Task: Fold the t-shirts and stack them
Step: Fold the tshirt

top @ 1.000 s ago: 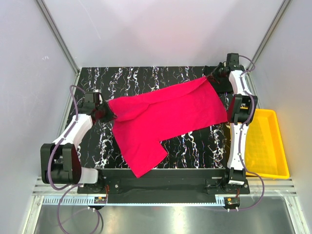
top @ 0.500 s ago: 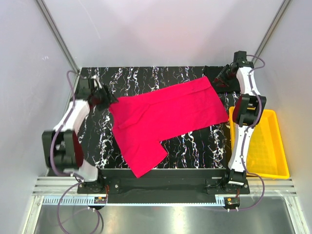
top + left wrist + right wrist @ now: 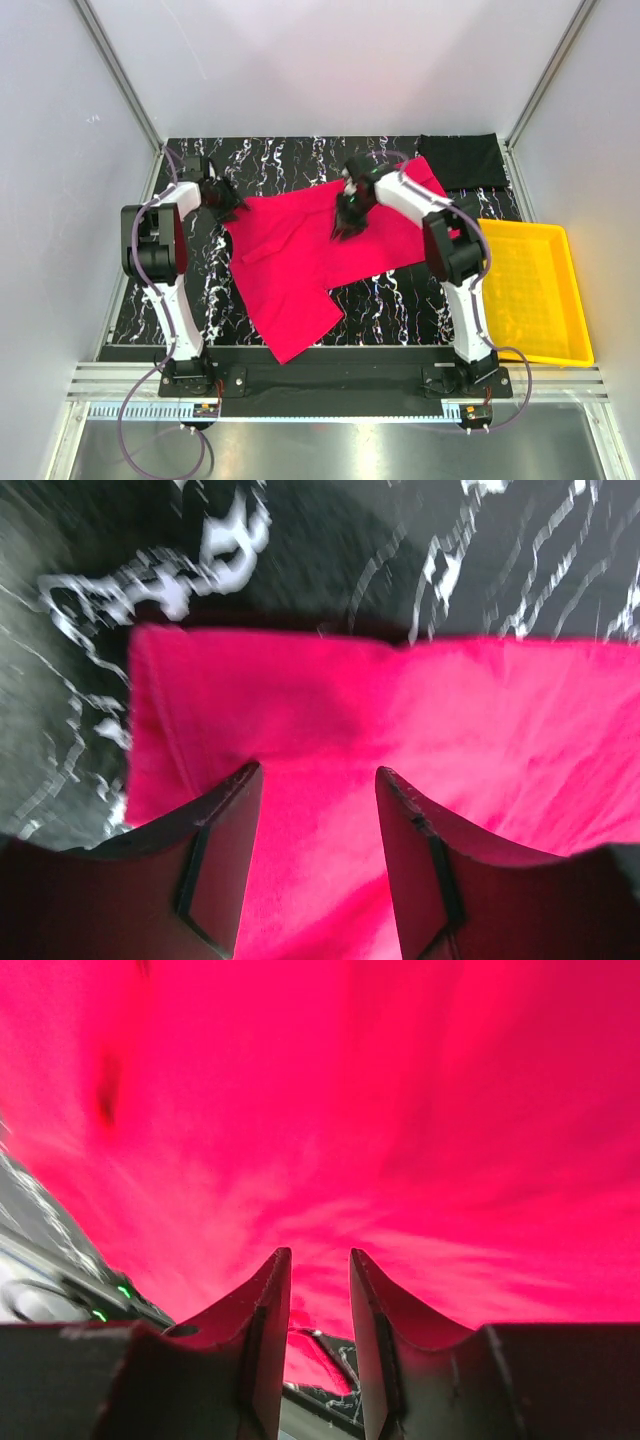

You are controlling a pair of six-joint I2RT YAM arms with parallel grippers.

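The red t-shirt (image 3: 330, 240) lies spread flat across the black veined table (image 3: 290, 160), one part reaching toward the near edge. At the back right corner sits the black t-shirt (image 3: 460, 160), folded. My left gripper (image 3: 225, 197) hovers at the red shirt's left edge. In the left wrist view it (image 3: 320, 770) is open over red cloth (image 3: 450, 710) with nothing between the fingers. Above the middle of the red shirt is my right gripper (image 3: 345, 222). The right wrist view shows it (image 3: 320, 1253) open with a narrower gap, close over red cloth (image 3: 400, 1110).
A yellow plastic tray (image 3: 530, 290) stands off the table's right side, beside the right arm's base. Grey walls and metal posts close in the table at the back and sides. Bare tabletop (image 3: 330, 550) shows just beyond the shirt's left edge.
Both grippers have opened and let go of the red shirt. The right arm swung from the back right corner to over the shirt's middle, uncovering the black shirt. The left gripper shifted slightly toward the back.
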